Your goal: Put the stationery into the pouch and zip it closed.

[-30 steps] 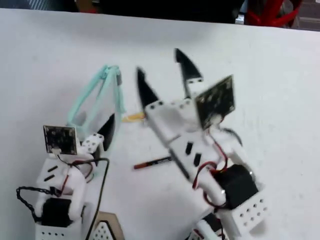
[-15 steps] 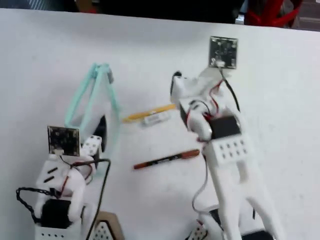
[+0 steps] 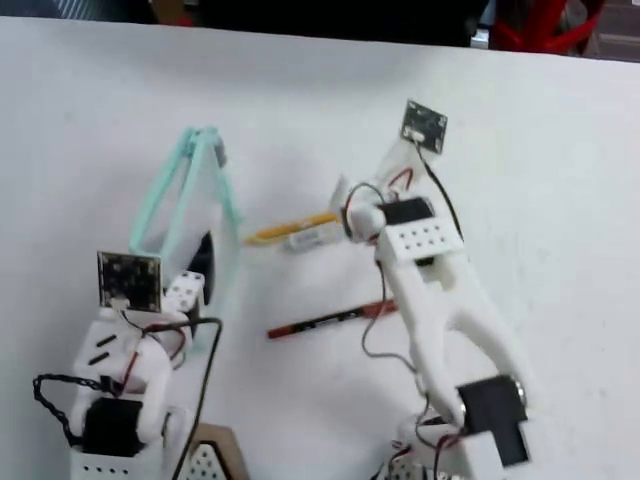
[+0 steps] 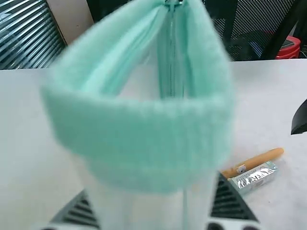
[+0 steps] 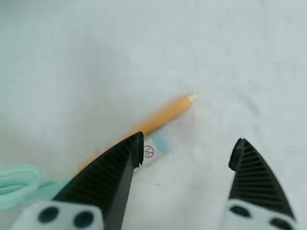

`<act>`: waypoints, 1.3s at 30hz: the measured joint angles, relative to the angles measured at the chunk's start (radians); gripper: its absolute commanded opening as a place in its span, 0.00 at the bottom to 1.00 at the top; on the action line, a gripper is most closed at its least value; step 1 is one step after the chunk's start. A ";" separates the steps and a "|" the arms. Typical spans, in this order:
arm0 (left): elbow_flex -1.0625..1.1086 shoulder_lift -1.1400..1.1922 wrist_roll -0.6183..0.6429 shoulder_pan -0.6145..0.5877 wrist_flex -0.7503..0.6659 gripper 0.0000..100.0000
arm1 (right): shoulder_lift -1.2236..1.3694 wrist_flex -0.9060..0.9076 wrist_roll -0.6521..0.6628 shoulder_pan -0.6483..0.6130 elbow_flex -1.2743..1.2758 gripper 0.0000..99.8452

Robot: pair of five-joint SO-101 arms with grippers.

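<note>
A mint-green pouch (image 3: pixel 190 195) with clear sides stands open on its edge at the left, its zipper (image 4: pixel 169 52) running along the rim. My left gripper (image 3: pixel 205 255) is shut on the pouch's near end (image 4: pixel 144 158). A yellow pen (image 3: pixel 292 227) and a small silver-wrapped eraser (image 3: pixel 305 240) lie just right of the pouch. My right gripper (image 5: pixel 189 141) hangs open, pointing down over the yellow pen (image 5: pixel 160 117) and eraser (image 5: pixel 154 147) with nothing between its fingers. A red-brown pen (image 3: pixel 330 320) lies nearer the front, partly under the right arm (image 3: pixel 420 270).
The white table (image 3: pixel 540 150) stretches bare to the right and back. A wooden piece (image 3: pixel 215 455) sits at the front edge beside the left arm's base. Dark chairs and a red object (image 3: pixel 545 25) stand beyond the table's far edge.
The right arm has stretched forward and tipped its wrist down over the yellow pen and eraser. The pouch shifted slightly left in the left gripper, then held still.
</note>
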 measured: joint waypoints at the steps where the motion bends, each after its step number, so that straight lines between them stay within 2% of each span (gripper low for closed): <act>1: 0.000 0.000 0.000 0.000 0.000 0.17 | 0.029 0.000 -0.003 0.000 -0.026 0.28; 11: 0.000 0.000 0.000 0.000 0.000 0.17 | 0.325 0.051 -0.023 -0.006 -0.250 0.28; 17: 0.000 0.000 0.000 0.000 0.000 0.17 | 0.385 0.141 -0.117 -0.018 -0.278 0.28; 25: 0.000 0.000 0.000 0.000 0.000 0.17 | 0.494 0.092 -0.124 -0.044 -0.364 0.28; 33: 0.002 0.000 0.000 0.000 -0.002 0.17 | 0.560 0.130 -0.127 -0.046 -0.503 0.28; 35: 0.002 0.000 0.000 0.000 -0.009 0.17 | 0.580 0.118 -0.127 -0.046 -0.512 0.25; 39: 0.002 0.000 -0.002 0.000 -0.011 0.17 | 0.620 0.104 -0.126 -0.041 -0.520 0.13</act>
